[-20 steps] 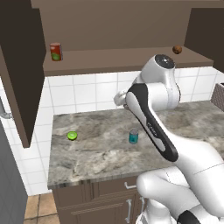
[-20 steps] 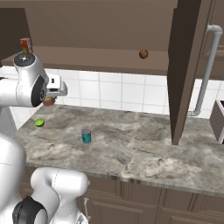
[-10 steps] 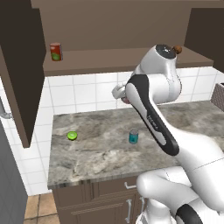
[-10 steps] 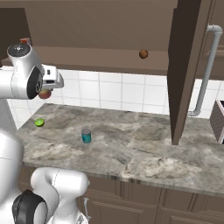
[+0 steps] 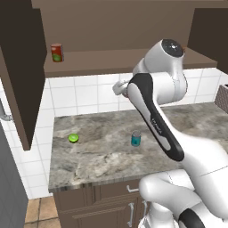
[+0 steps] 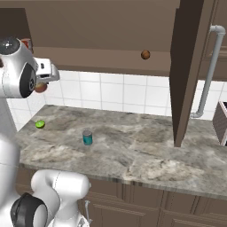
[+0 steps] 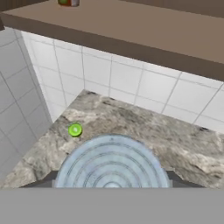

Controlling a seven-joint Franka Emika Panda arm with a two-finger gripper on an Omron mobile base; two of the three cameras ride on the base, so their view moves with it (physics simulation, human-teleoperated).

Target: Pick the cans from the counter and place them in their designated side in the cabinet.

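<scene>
The cabinet (image 6: 111, 22) spans the wall ahead of me with its doors swung open, one at each end. Its long shelf (image 5: 102, 57) runs across at about the height of my wrist. Below it the bench (image 5: 102, 151) stretches wide and mostly bare.

My hand (image 6: 44, 80) hangs in the air over the left part of the bench, close to the tiled wall and just under the shelf's front lip. It is clamped on the banded can (image 7: 112, 162). In the hand view the can's ridged grey top sits between my fingertips (image 7: 43, 181).

That can's long axis runs along my line of sight and slopes down toward the bench, so I judge it is tilted, not upright. The shelf lies up and forward from it. The coming move, as I read it, is to lift the can over the lip, level it and then go in.

The shelf has open room:
- The tall red can (image 5: 56, 52) stands far at its left end.
- A small brown ball (image 6: 145, 54) sits well off to the right.

I cannot tell which side is meant for this can.

The teal can (image 5: 136, 139) waits upright on the bench, below me and to the right. The lime half (image 5: 73, 138) lies well apart from it, to the left.
</scene>
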